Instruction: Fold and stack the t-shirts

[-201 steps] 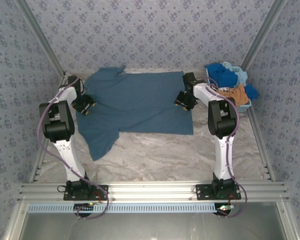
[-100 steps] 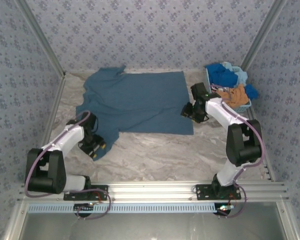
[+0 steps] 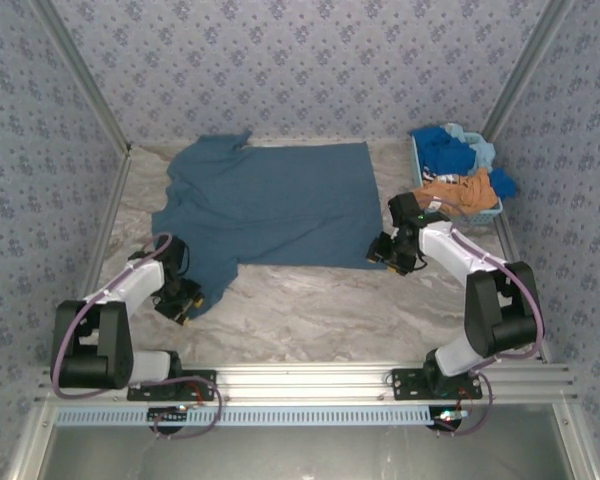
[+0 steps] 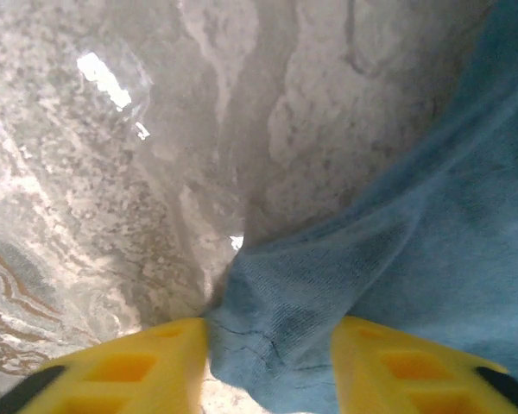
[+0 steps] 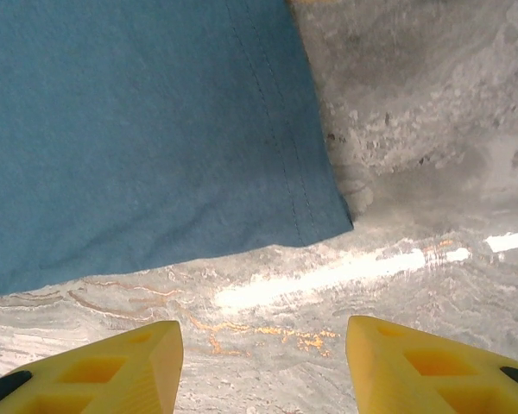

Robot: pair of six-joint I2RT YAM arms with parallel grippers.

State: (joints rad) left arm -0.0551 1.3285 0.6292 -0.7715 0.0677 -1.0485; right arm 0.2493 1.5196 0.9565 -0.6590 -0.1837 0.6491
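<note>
- The left gripper (image 3: 180,298) is now sitting low over the table (image 3: 320,310) near its left edge, right at the tip of the near sleeve (image 3: 208,272) of the slate-blue t-shirt (image 3: 280,205)
- Its fingers (image 4: 147,362) are standing partly apart with the sleeve's end bunching between them; they are narrowing, but no firm pinch is showing yet
- The right gripper (image 3: 393,255) is hovering just short of the near-right hem corner (image 5: 332,220), its jaws standing partly apart and holding nothing
- The shirt itself is lying spread flat across the far middle of the table, while the other t-shirts (image 3: 450,150) are waiting in the basket (image 3: 492,212) at the far-right corner
- Judging from this, both arms are lining up on the shirt's near edge for a first fold; no fold is made yet and nothing is stacked
- Compared with a second ago, both grippers are sitting much nearer the table's near edge: the left one was up beside the shirt's left shoulder and the right one against the middle of its right edge
- The cloth is looking undisturbed, keeping the same outline throughout
</note>
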